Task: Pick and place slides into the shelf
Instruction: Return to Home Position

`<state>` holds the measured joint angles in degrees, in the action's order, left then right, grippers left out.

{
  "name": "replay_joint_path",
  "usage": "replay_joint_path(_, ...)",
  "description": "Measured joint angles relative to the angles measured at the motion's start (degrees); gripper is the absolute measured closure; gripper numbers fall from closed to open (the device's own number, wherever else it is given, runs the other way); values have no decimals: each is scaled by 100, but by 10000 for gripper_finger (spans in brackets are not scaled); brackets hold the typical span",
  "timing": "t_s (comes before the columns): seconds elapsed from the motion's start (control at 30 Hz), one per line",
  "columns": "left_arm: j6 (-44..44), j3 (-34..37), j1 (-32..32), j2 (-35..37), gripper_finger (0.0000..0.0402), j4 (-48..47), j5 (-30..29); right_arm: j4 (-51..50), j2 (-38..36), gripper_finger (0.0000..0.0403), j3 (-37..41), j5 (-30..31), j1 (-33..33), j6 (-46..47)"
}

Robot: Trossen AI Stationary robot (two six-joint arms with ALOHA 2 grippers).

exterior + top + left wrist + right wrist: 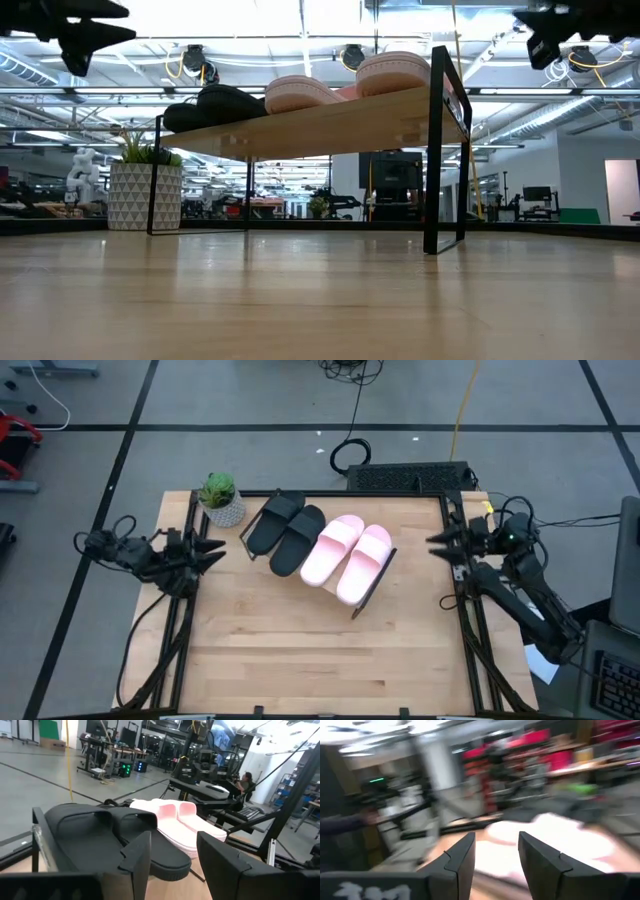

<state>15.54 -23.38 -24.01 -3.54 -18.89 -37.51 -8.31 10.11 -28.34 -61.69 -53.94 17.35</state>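
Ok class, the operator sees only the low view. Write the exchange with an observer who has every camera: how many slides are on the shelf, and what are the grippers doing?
Operator: How many slides are up there?
Observer: Four on the shelf: the black slides nearer the left arm, the pink slides nearer the right.
Operator: Is either gripper holding one?
Observer: No. The left gripper waits at the table's left edge, the right gripper at its right edge, both open and empty.

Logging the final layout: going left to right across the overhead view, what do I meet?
Left gripper → black slides → pink slides → right gripper. The potted plant overlaps the left gripper's span from left to right, so it is left out.
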Motion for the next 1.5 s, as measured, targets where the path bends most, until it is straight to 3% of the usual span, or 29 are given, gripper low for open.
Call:
replay_joint_path(0.23, 130, -52, -7, 321, 243, -850, -1, -266, 14, 261, 0, 1479, -521, -572)
replay_joint_path(0.43, 673, -61, -7, 327, 243, -1567, -264, -1373, 13, 261, 0, 3173, -804, -722)
replay_joint_path(0.57, 754, -61, -7, 327, 243, -1696, -516, -1381, 13, 261, 2, 3733, -830, -635)
replay_joint_path(0.8, 897, -60, -7, 327, 243, -1884, -550, -1035, 10, 261, 360, 3665, -824, -78)
replay_joint_path(0.93, 975, -61, -7, 318, 243, -1862, -550, 632, -22, 261, 1276, 2739, -786, 602)
replay_joint_path(1.13, 1164, -61, -7, 302, 243, -1856, -454, 2514, -54, 261, 2355, 2405, -441, 1772)
replay_joint_path(1.5, 1320, -61, -7, -74, 243, -1869, -451, 2700, -56, 261, 2325, 2411, 656, 2129)
